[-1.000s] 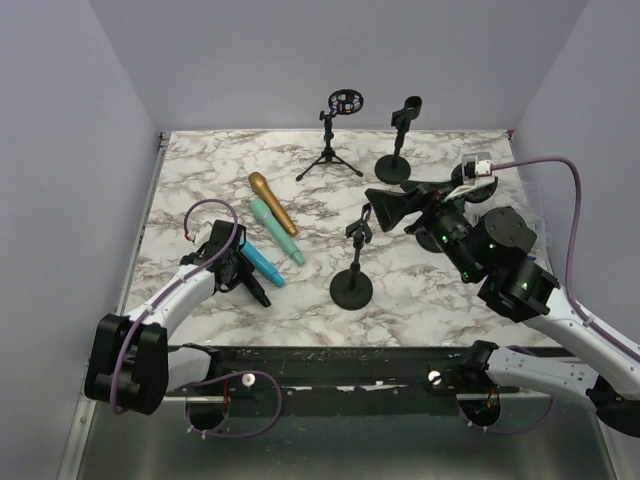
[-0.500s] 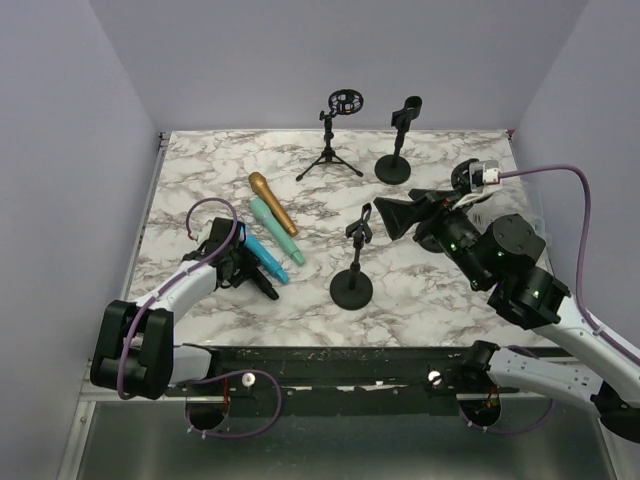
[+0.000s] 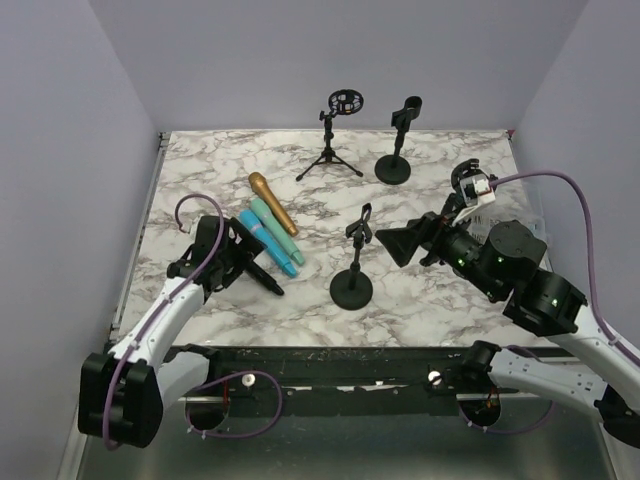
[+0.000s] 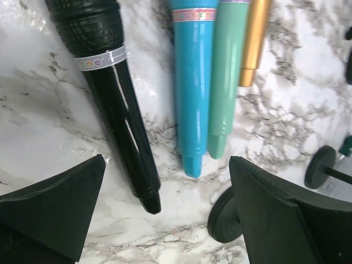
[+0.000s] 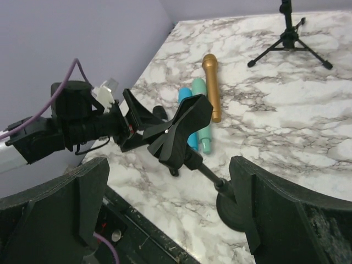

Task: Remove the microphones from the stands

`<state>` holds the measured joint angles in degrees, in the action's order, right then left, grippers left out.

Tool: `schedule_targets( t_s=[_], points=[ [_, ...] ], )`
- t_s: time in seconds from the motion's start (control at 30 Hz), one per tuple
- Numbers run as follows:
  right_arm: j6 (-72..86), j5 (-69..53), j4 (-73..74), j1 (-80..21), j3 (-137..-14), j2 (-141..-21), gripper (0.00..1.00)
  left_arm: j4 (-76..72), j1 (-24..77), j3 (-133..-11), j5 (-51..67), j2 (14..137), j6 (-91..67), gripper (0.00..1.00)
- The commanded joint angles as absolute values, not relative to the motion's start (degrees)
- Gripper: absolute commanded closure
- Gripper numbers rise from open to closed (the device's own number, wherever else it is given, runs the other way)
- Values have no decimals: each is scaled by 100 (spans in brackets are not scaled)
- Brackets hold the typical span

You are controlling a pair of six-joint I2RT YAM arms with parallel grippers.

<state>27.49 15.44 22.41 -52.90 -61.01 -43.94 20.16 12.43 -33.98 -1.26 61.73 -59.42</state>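
The black microphone (image 4: 113,93) (image 3: 268,283) lies flat on the marble, left of a blue one (image 4: 192,82). My left gripper (image 4: 165,220) (image 3: 243,262) stands open above it, touching nothing. The round-base stand (image 3: 352,270) is upright mid-table and its clip (image 5: 179,132) (image 3: 361,225) is empty. To the right of the stand, my right gripper (image 3: 392,242) (image 5: 170,214) is open and holds nothing; the stand's clip and rod lie between its fingers in the right wrist view.
Teal (image 3: 281,236) and gold (image 3: 272,203) microphones lie beside the blue one. A tripod stand (image 3: 335,130) and another round-base stand (image 3: 398,142) are at the back. The stand's base (image 4: 223,217) sits well to the right of my left gripper.
My left gripper has opened and let go of the black microphone, which now rests on the table, and has drawn back. My right gripper has come down a little beside the stand.
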Motion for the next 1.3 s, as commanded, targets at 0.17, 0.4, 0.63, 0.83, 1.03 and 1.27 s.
schedule_targets(
  t_s=[0.17, 0.4, 0.63, 0.83, 1.03, 1.27],
  points=[
    [3582, 727, 3076, -5316, -6180, -4174, 0, 2930, 1189, -4669, 692, 5105, -4732, 1],
    [3992, 351, 2694, -5312, -5817, -4199, 0, 2933, 1180, -6080, 2351, 5090, -4035, 1],
    [4062, 879, 2409, -5317, -5794, -4489, 0, 1904, 1178, -6548, 3865, 5230, -3612, 2],
    [3975, 1614, 2097, -5309, -5879, -4789, 0, 1218, 1178, -5711, 3885, 5043, -2909, 2],
    [3705, 1994, 2028, -5311, -6201, -5300, 0, 951, 1165, -5237, 3838, 4838, -2442, 1],
    [3414, 2392, 1855, -5309, -6336, -5606, 0, 1072, 1162, -5109, 3488, 4378, -2080, 1]
  ],
)
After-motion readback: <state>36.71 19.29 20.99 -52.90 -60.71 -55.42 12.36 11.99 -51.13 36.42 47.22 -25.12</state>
